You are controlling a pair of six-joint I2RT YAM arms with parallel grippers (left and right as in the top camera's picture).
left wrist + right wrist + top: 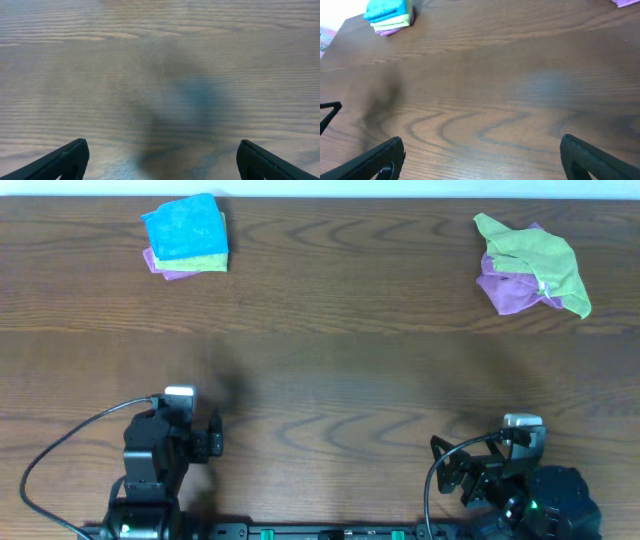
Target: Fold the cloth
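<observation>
A crumpled pile of cloths, a green one point(540, 260) over a purple one point(510, 292), lies at the far right of the wooden table. A folded stack with a blue cloth point(185, 228) on top of green and purple ones sits at the far left; it also shows in the right wrist view point(390, 12). My left gripper point(190, 420) point(162, 157) is open and empty over bare wood near the front left. My right gripper point(495, 455) point(482, 157) is open and empty near the front right. Both are far from the cloths.
The wooden table point(330, 380) spans the whole view. Black cables point(60, 445) loop beside each arm base at the front edge. A pale wall strip runs along the table's far edge.
</observation>
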